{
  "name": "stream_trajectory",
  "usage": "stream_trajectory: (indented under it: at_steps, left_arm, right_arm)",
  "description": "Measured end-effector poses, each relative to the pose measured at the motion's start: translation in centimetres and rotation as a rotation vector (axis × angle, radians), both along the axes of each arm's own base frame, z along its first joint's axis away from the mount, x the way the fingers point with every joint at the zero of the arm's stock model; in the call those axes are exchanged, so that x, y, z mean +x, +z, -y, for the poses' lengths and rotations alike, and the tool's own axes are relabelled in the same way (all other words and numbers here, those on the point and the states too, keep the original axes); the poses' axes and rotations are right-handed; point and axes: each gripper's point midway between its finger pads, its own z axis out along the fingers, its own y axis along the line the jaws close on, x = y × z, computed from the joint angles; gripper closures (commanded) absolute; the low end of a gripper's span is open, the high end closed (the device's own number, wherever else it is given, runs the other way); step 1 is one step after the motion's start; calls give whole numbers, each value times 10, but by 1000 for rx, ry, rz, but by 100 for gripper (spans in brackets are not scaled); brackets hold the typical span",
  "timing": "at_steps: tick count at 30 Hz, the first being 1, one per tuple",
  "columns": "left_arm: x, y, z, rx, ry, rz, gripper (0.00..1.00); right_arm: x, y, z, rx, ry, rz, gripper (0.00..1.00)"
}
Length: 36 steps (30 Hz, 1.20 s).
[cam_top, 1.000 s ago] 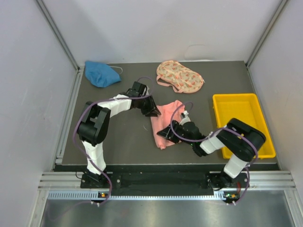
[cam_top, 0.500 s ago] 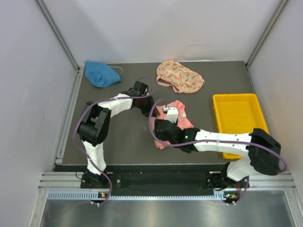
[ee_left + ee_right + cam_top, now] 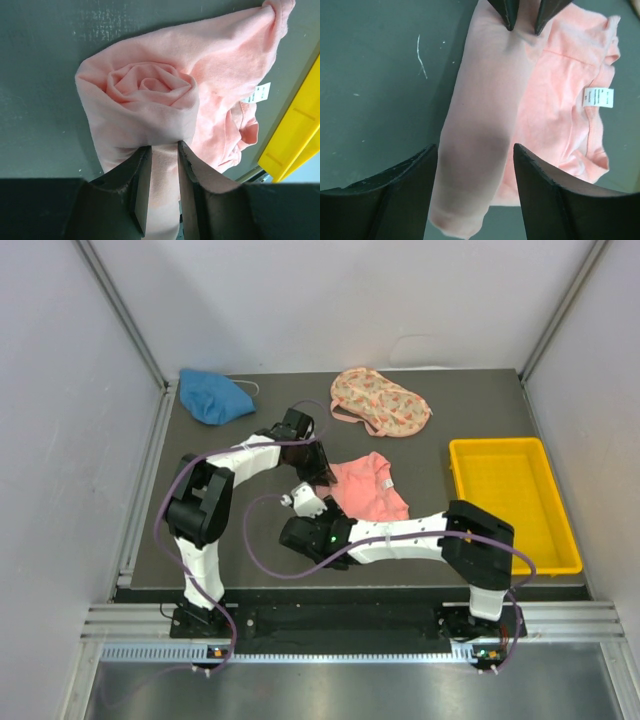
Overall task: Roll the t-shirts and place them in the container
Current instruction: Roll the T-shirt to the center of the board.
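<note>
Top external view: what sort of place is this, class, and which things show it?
Probably a robot test cell: plain white panel walls enclose a dark grey tabletop, two white robot arms are bolted at its near edge, and a salmon-pink cloth t-shirt lies beside a yellow plastic tray.

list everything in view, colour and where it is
pink t-shirt: 1, salmon pink, table centre, left side rolled up
neck label: 1, white, on the pink t-shirt
blue t-shirt: 1, blue, far left corner, bunched
floral t-shirt: 1, peach print, far middle
tray: 1, yellow, right side
table: 1, dark grey
left pincer: 1, black, shut on the roll's far end
right pincer: 1, black, open, straddling the roll's near end
</note>
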Motion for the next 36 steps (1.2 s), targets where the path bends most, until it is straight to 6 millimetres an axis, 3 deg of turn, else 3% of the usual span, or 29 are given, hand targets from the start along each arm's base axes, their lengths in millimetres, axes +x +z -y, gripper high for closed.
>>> stream_trajectory:
  at_steps: [5, 10, 14, 20, 36]
  left_arm:
    - [0, -2, -1, 9, -8, 0, 67]
    - [1, -4, 0, 11, -8, -5, 67]
    - [1, -3, 0, 13, -9, -6, 67]
    - [1, -3, -1, 17, -16, -5, 66]
    - [2, -5, 0, 21, -30, -6, 65]
  right_arm:
    - [2, -4, -7, -109, 47, 40, 36]
    - [-7, 3, -27, -152, 101, 86, 34]
    - [-10, -7, -36, -190, 122, 89, 33]
    - [-9, -35, -24, -313, 105, 74, 32]
    - [-4, -34, 4, -409, -46, 128, 32]
